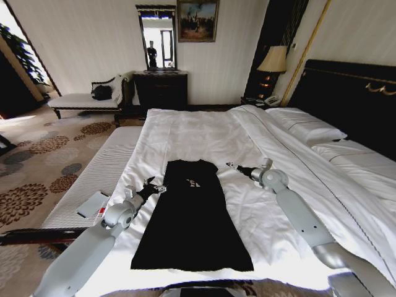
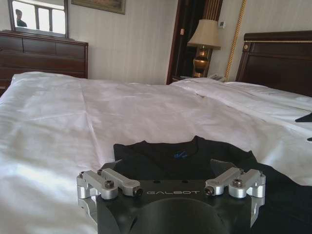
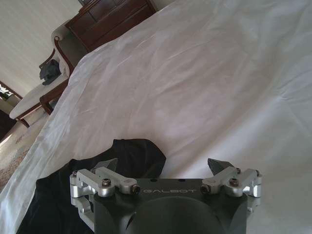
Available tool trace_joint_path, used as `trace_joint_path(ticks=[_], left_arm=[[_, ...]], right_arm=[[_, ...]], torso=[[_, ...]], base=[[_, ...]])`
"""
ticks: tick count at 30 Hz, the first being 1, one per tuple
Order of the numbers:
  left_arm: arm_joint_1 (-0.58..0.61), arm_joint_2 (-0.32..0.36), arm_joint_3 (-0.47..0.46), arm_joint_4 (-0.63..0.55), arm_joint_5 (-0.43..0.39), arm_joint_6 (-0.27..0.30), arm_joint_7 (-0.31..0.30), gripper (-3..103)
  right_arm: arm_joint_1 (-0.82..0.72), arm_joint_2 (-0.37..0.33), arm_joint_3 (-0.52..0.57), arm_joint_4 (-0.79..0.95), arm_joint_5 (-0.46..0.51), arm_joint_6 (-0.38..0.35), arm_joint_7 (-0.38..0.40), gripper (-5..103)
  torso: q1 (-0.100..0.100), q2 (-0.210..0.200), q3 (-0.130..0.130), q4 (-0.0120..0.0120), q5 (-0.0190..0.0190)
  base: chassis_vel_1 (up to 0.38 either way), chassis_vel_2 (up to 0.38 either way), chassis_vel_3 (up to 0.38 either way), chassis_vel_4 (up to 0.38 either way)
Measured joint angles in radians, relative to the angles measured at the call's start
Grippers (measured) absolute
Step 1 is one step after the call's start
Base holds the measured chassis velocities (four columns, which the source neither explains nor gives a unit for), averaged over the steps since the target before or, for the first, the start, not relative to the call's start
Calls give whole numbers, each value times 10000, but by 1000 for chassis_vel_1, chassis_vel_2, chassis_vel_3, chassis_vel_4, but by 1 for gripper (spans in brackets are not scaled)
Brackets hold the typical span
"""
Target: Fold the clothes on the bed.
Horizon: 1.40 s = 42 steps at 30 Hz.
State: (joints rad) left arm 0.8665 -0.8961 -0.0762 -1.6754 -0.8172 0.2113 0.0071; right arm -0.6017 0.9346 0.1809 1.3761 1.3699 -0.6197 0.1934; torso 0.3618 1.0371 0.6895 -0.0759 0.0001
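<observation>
Garment: the clothes (image 1: 192,216), one black piece with small white lettering on the chest, lie flat and lengthwise on the bed (image 1: 185,133), neckline toward the far end, hem toward the robot.
Left gripper: the left gripper (image 1: 154,186) hovers just beside the garment's left shoulder edge; jaws spread wide, nothing between them. In the left wrist view the collar and a blue neck label (image 2: 179,155) lie directly ahead of the left gripper.
Right gripper: the right gripper (image 1: 234,167) sits just off the garment's right shoulder corner, over white sheet; jaws wide apart, holding nothing. In the right wrist view a black fold of the garment lies under one fingertip (image 3: 108,165), the other over bare sheet.
Surroundings: pillows (image 1: 306,127) lie well beyond the right gripper; a white-cushioned bench (image 1: 93,179) runs alongside the left arm.
</observation>
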Motion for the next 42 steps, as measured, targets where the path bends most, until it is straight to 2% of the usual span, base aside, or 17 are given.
trace_joint_path(ticks=[2,6,7,10,16,17,24,26,28,38,42], left_arm=[[-367,-143,150,383,-187,31,-2,100],[-1842,-732,818,1967,-934,158,-3,100],[-1842,-732,818,1967,-934,158,-3,100],[-2720,-1191,1228,3197,-1224,232,-5,100],[-3713,-1938,1286,5043,-1483,324,-6,100],[-3713,-1938,1286,5043,-1483,324,-6,100],[-4716,-2744,1291,7017,-1024,228,-6,100],[-4889,-2939,1291,7346,-939,203,-4,100],[-5232,-3428,1302,8021,-741,157,-3,100],[-5742,-4485,1436,9432,31,153,1,100],[-5880,-4684,1437,9774,210,135,0,100]], right_arm=[[48,3,-23,-95,-20,-5,-53,100],[150,60,-36,-402,-92,-11,-175,100],[150,60,-36,-402,-92,-11,-175,100],[176,104,-30,-514,-132,-14,-190,100],[265,130,-98,-621,-157,-34,-211,100],[265,130,-98,-621,-157,-34,-211,100],[380,60,-284,-639,-149,-56,-217,100],[379,38,-285,-639,-146,-57,-218,100],[376,-5,-292,-635,-139,-59,-219,100],[411,17,-433,-525,-102,-75,-196,100],[402,-20,-433,-516,-74,-87,-188,100]], torso=[[0,0,0,0,-3],[0,0,0,1,0],[0,0,0,1,0],[1,0,0,1,1],[1,-1,0,4,-1],[1,-1,0,4,-1],[-1,-1,0,9,1],[-1,0,-1,7,-1],[0,-1,0,-2,0],[-2,-1,-1,7,-1],[-1,0,-1,4,1]], base=[[0,0,0,0],[0,0,0,0],[0,0,0,0],[0,0,0,0],[0,0,0,0],[0,0,0,0],[0,0,0,0],[0,0,0,0],[0,0,0,0],[0,0,0,0],[0,0,0,0]])
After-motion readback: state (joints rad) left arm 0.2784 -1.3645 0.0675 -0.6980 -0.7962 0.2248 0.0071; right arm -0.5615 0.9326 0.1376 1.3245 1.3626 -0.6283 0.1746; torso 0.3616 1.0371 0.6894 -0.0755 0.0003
